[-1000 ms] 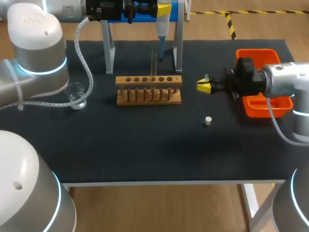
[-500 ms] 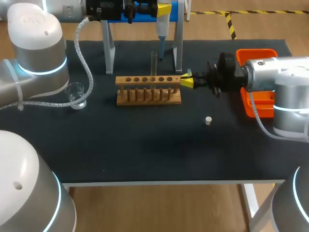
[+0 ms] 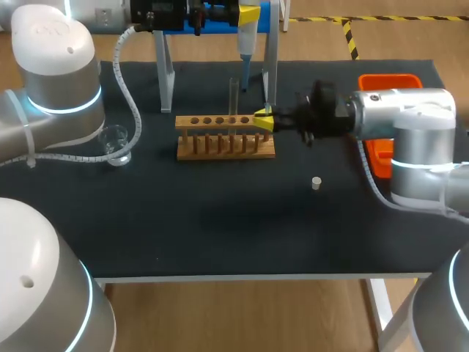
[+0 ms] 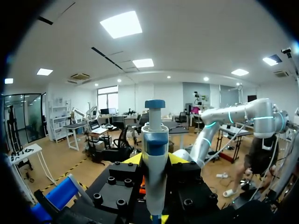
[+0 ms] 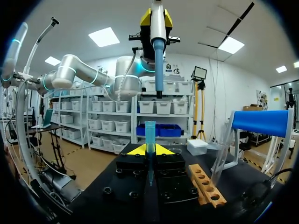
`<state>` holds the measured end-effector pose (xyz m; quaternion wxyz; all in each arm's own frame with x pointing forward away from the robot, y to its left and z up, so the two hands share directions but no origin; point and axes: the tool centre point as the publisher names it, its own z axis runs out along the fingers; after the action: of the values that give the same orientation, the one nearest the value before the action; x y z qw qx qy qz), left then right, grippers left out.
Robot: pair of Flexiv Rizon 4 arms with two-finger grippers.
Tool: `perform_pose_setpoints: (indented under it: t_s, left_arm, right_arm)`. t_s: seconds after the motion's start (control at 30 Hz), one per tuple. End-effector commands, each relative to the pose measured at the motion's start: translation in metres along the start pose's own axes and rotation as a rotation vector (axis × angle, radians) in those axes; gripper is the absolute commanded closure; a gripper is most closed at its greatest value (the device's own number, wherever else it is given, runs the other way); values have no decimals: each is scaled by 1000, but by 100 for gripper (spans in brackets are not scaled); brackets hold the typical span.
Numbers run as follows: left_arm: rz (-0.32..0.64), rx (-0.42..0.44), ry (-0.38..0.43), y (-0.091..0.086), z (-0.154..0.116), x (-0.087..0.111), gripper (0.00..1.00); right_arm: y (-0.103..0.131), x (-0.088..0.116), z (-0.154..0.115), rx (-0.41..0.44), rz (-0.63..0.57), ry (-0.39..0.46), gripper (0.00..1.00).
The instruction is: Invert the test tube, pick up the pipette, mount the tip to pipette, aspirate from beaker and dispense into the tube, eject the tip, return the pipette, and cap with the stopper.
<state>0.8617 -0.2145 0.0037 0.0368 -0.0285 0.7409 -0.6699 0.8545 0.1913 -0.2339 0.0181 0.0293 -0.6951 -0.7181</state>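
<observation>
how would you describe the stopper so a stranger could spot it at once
Find the wooden test tube rack in the middle of the black table mat, then look toward the near edge, off the rack's right end. The stopper lies there alone on bare mat: a small white plug, unlike the clear glass beaker far to the left.

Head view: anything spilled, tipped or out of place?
Nothing stands out. The rack sits square, the test tube upright in it, the beaker upright, no spill visible. The stopper lies loose on the mat, not yet used. Left gripper holds the pipette, right gripper the tip.
</observation>
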Motion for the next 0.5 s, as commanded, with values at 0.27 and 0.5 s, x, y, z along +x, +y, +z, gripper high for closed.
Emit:
perform_pose_setpoints:
  t_s: [0.27,0.5]
  left_arm:
    - [-1,-1,1,0,-1,0,100]
    - [-1,-1,1,0,-1,0,100]
  right_arm:
    - [4,-9,20,-8,-9,11,100]
    - [5,-9,26,-10,-10,18,100]
